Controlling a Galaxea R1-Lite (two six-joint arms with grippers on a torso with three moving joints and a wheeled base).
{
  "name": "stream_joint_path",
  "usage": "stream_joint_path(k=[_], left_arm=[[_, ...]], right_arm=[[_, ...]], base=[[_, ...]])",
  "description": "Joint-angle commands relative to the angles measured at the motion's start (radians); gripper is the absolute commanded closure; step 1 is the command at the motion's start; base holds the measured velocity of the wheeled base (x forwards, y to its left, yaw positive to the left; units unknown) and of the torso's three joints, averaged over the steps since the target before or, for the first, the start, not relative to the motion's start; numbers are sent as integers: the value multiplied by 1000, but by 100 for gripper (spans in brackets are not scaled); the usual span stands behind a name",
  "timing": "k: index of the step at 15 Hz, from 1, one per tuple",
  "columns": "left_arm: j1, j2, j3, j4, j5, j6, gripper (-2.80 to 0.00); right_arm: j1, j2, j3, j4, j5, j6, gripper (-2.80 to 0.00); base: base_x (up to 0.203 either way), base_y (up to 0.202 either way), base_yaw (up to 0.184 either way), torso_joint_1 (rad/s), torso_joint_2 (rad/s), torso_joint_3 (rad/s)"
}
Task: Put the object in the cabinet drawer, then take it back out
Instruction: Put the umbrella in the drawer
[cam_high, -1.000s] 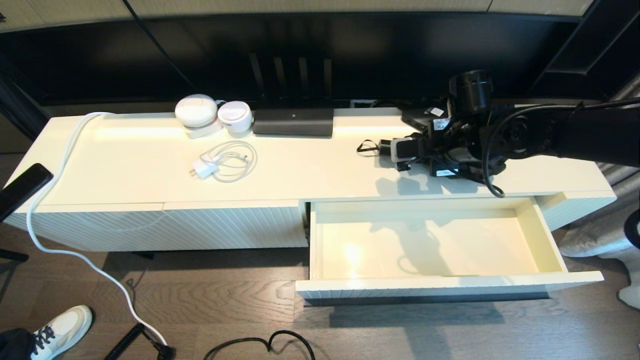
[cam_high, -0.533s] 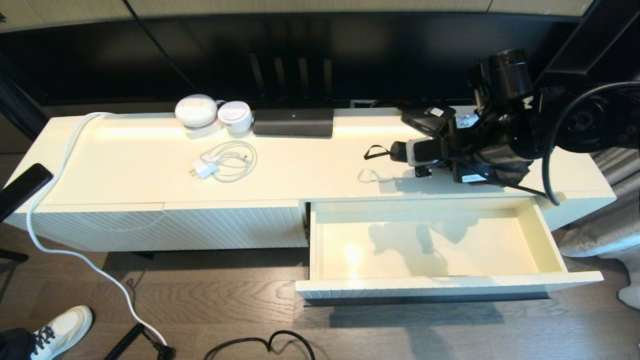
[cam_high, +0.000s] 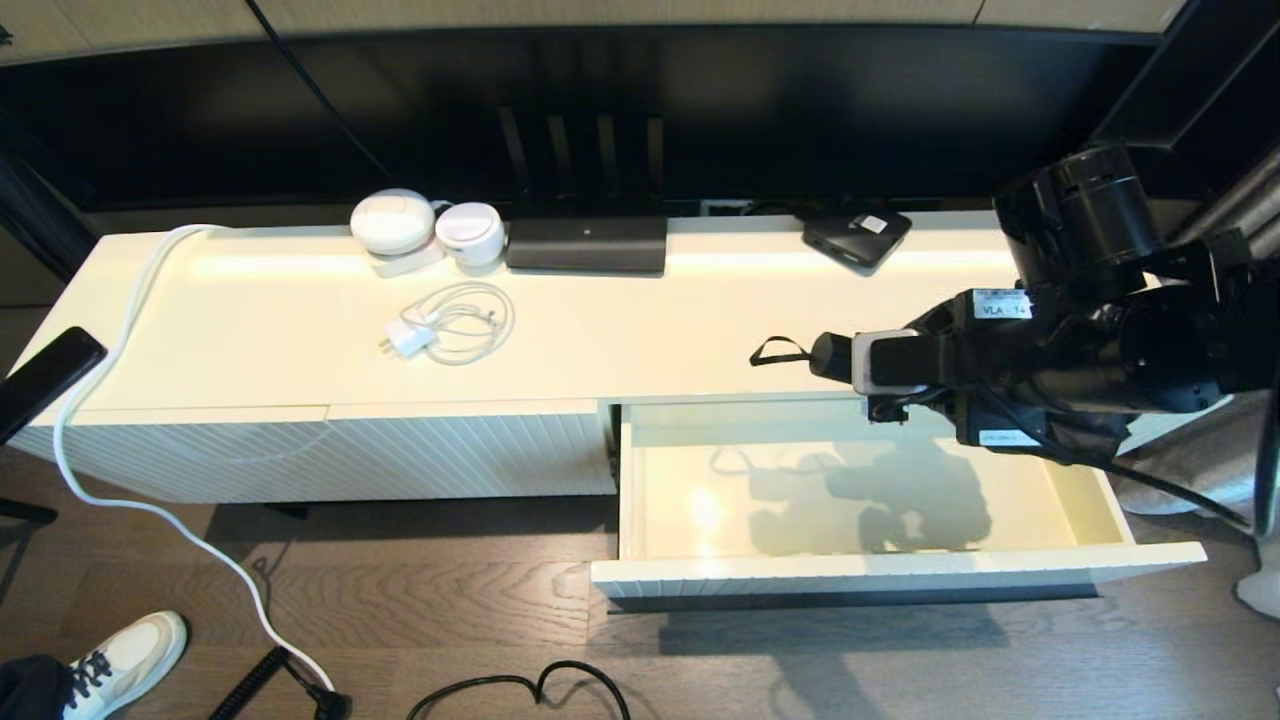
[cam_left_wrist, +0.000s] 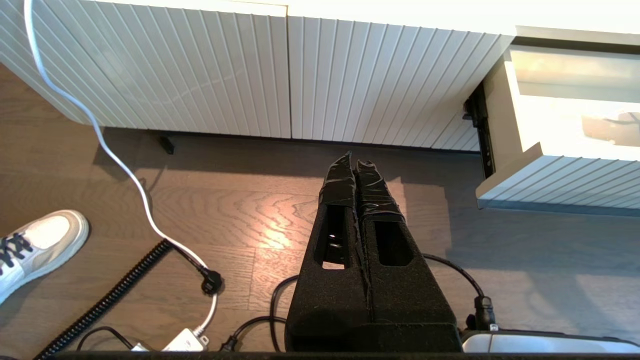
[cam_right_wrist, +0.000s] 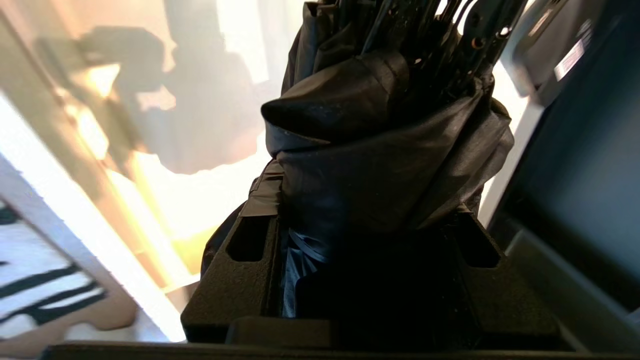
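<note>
Umbrella lifted off cabinet top, now clamped in right gripper above open drawer, so lowering in comes next; left gripper parked, fingers together.

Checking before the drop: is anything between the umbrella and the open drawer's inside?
Nothing visible. The right claw holds the umbrella above the back edge of the open drawer, whose inside shows only shadows. The charger and black box lie elsewhere on the cabinet top.
</note>
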Motion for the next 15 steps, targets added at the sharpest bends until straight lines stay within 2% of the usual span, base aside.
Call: stream_joint_path(k=[1,5,7,13,15], left_arm=[[0,0,0,0,0,-1,0],[0,0,0,0,0,-1,0],[0,0,0,0,0,-1,0],[0,0,0,0,0,-1,0],[0,0,0,0,0,-1,0]], right_arm=[[14,-24,53,0,-6,15,0],[35,13,185,-103,-8,74,0],[38,48,208,-125,-5,109,0],[33,150,201,-234,3,106,0],[23,174,195,-248,32,70,0]], base=[[0,0,0,0,0,0],[0,0,0,0,0,0],[0,0,0,0,0,0],[0,0,0,0,0,0],[0,0,0,0,0,0]])
